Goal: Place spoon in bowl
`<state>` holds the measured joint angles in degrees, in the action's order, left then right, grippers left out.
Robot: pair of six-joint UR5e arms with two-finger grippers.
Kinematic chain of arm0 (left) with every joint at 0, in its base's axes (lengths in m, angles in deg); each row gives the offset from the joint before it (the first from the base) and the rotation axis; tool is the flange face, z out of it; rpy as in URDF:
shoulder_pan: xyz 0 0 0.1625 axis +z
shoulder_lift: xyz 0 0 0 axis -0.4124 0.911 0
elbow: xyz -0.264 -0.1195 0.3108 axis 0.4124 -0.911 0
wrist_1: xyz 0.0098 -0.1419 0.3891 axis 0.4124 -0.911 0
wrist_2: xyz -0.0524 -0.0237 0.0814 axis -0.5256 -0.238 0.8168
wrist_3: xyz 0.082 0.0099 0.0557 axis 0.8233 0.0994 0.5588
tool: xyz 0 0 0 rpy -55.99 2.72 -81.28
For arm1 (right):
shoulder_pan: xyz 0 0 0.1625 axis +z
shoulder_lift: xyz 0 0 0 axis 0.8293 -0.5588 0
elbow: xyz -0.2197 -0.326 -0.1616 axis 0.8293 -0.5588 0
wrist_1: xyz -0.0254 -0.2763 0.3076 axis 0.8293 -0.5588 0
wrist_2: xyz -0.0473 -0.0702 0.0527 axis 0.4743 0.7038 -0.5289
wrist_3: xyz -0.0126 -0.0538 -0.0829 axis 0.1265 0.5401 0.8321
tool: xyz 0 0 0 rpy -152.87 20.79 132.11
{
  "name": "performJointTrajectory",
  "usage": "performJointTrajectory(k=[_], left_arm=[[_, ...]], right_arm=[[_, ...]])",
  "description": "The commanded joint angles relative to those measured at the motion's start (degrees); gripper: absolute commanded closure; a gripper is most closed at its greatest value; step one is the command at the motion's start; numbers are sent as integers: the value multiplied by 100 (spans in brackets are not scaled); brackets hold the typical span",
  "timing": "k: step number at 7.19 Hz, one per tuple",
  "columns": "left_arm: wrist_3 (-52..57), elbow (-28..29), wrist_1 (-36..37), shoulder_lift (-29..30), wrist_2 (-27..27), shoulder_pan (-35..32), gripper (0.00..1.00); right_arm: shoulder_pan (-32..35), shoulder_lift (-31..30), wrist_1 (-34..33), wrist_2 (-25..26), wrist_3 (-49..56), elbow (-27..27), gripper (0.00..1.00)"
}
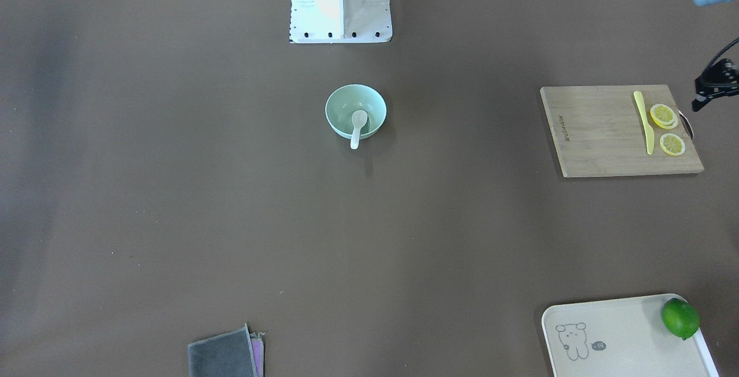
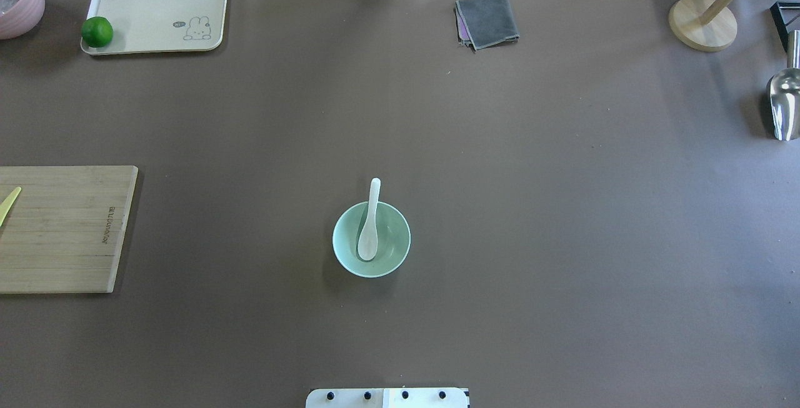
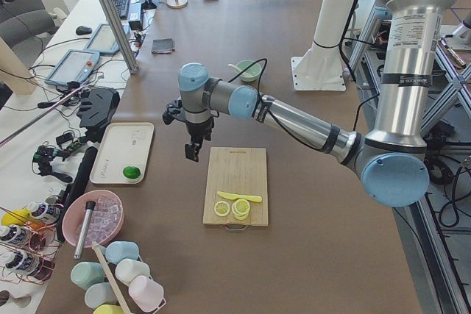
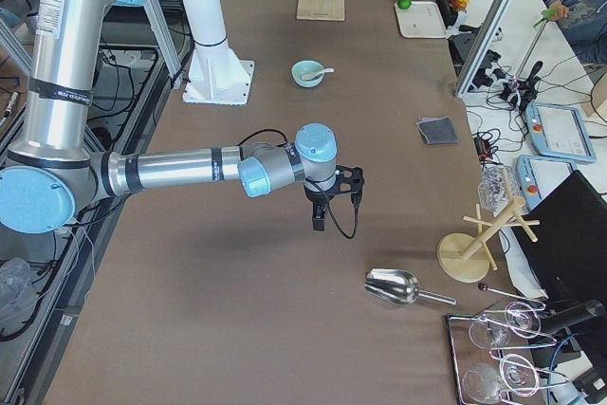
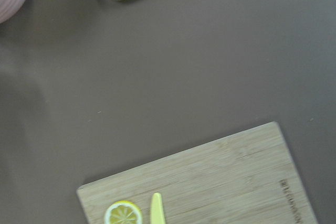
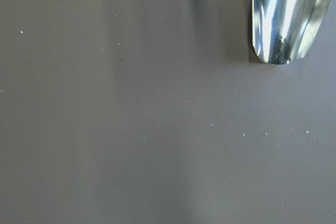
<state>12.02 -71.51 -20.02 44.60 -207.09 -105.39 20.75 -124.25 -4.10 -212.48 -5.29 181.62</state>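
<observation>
Far left of the counter [image 2: 562,208]: cream tray [image 2: 156,8] with a lime [image 2: 97,32] at its corner. Nearer the robot, a wooden cutting board [image 2: 62,233] carries a yellow knife [image 2: 9,203] and lemon slices [image 1: 664,116].

Left arm [image 3: 294,119] reaches out over the counter. Left jaws hang above the surface near a corner of the board, holding nothing. Apart or together: cannot tell.

Centre: mint bowl [image 2: 394,252], upright. Spoon [image 2: 369,233] sits in it, scoop down inside, handle leaning on the far rim and poking out past it.

Beyond, a folded grey cloth [image 2: 489,20].

Right: metal scoop [image 2: 784,105] lies on the counter. Right arm [image 4: 180,170] is stretched out with the right jaws above bare counter near the scoop. Spacing: cannot tell.
</observation>
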Motion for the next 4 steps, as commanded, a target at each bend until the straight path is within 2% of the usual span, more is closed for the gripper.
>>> performJointTrajectory(k=[1, 2, 4], left_arm=[[566, 231, -30, -641, -121, -657, 2], [575, 248, -300, -983, -86, -685, 2], [514, 231, -373, -1040, -121, -686, 2]], right_arm=[[22, 13, -15, -11, 20, -4, 0], [22, 13, -32, -11, 20, -13, 0], [22, 22, -50, -11, 20, -100, 0]])
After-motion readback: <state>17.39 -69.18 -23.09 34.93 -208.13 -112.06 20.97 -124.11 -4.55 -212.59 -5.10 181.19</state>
